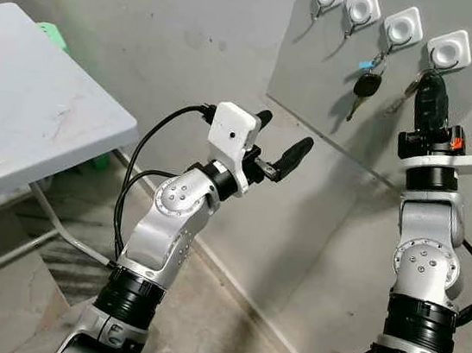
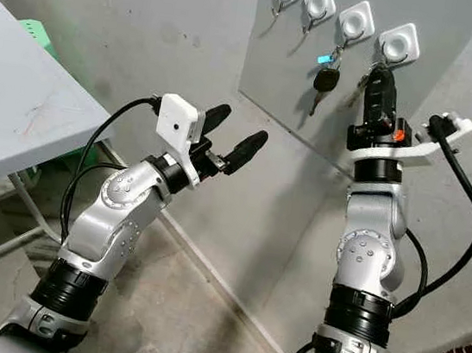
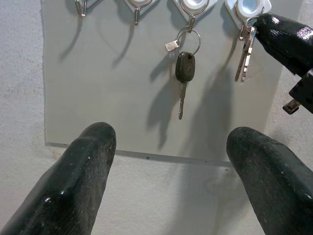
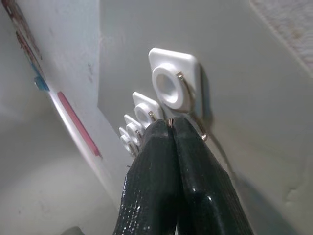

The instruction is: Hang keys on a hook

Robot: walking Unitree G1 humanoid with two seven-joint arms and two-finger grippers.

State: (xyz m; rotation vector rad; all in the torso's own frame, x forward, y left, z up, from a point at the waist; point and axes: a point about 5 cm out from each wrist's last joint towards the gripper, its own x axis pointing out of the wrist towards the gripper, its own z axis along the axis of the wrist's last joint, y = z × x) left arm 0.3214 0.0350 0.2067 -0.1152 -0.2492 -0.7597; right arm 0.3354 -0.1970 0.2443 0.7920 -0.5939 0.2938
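From the head camera, a grey panel (image 1: pixel 335 85) is fixed to a rough grey wall and carries a row of four square white hook plates. The rightmost white hook (image 1: pixel 448 50) has a bunch of silver keys (image 1: pixel 412 85) hanging at it, and the right gripper (image 1: pixel 431 85) reaches straight up to that bunch, its black fingers pressed together around it just under the hook. On the neighbouring white hook (image 1: pixel 403 27) hangs a black-headed car key (image 1: pixel 365 87) with a small blue tag. The left gripper (image 1: pixel 282 142) is held out in front of the wall below the panel, well apart from the keys, its two fingers spread wide with nothing between them. A white folding table (image 1: pixel 28 106) stands to the robot's left.

In the left wrist view, the two black fingers (image 3: pixel 83 181) stand far apart in the foreground. Beyond them the car key (image 3: pixel 185 68) dangles from its ring, and the silver keys (image 3: pixel 244 51) hang at the next hook beside the right gripper's black fingertips (image 3: pixel 286 39).

In the right wrist view, the right gripper (image 4: pixel 171 125) has its fingers closed tightly against each other, with a sliver of metal showing at the tips, just below the hook (image 4: pixel 173 85) and its wire prong. The other white hooks line up behind it.
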